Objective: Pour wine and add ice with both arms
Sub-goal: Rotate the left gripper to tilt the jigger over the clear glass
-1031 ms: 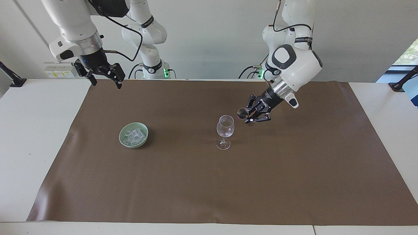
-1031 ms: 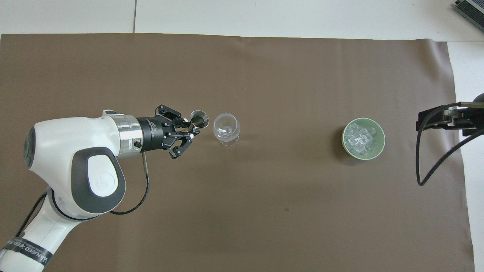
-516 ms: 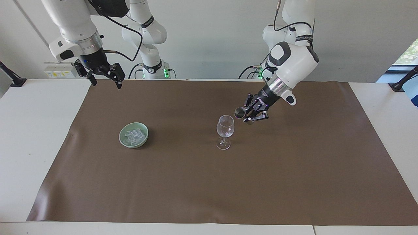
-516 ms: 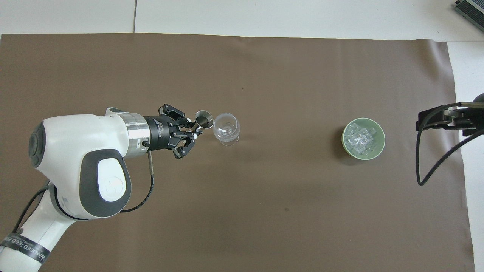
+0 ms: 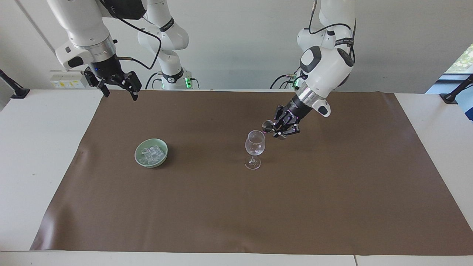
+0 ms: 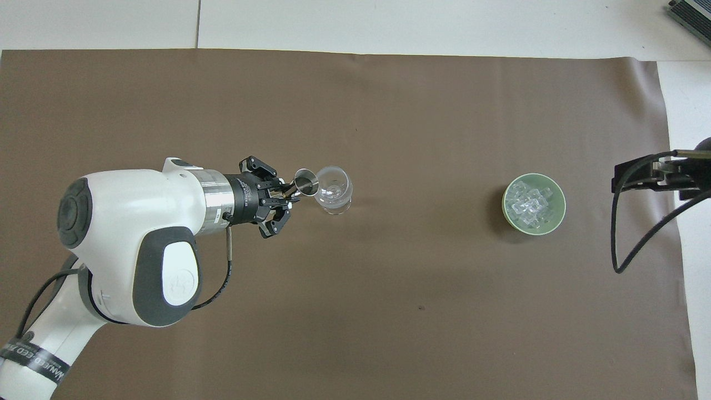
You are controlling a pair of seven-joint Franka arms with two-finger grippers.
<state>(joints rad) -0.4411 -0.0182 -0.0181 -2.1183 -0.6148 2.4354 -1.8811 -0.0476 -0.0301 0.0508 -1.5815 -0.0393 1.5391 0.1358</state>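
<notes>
Near mid-mat [image 5: 236, 207], toward left arm's end: wine glass [image 5: 254, 147] standing upright on its foot, bowl looking clear, no liquid discernible.

Just above glass rim: left gripper [image 5: 279, 130] hanging tilted, fingers clenched on a small metal measuring cup [image 5: 267, 126]; cup tipped w/ mouth turned toward the glass. Seen from overhead, cup [image 6: 305, 182] overlapping the glass rim [image 6: 332, 189] on the side twd left arm's end; actual contact btwn cup and rim not resolvable. No stream visible btwn cup and glass.

Reaching in from its base at left arm's end: left arm [image 5: 325, 70], elbow raised, wrist angled down twd glass; in overhead view, arm [image 6: 128, 244] crossing the mat [image 6: 355, 311] from the robots' edge.

Toward right arm's end, well apart from glass: green bowl [image 5: 151, 152] sitting flat on the mat, holding ice [image 5: 151, 154] as a heap of clear cubes. Overhead: bowl [image 6: 534, 218] w/ ice [image 6: 527, 203] filling most of its inside.

Over the mat's side edge at right arm's end: right gripper [image 5: 118, 89] hovering high, fingers released and spread wide, grasping nothing; right arm [image 5: 87, 29] waiting. Overhead: only gripper tips [image 6: 650, 179] and a cable loop showing at mat edge, beside the bowl.

Under everything: brown mat lying on a white table [image 5: 37, 147].
</notes>
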